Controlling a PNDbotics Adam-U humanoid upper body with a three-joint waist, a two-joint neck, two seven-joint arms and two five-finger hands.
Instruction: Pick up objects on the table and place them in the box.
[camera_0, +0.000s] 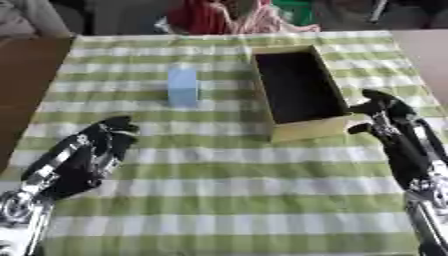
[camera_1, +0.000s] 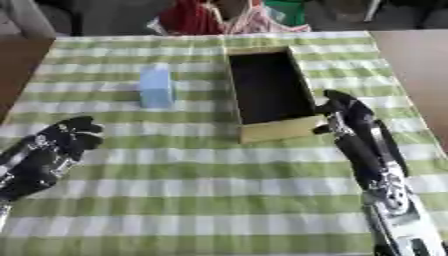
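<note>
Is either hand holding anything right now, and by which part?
Nothing is held. The left hand and right hand are both empty; the blue block stands untouched beside the box.

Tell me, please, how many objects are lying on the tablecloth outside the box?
1: a light blue block on the checked tablecloth, left of the yellow box. The box's dark inside shows nothing, though something could be hidden there.
</note>
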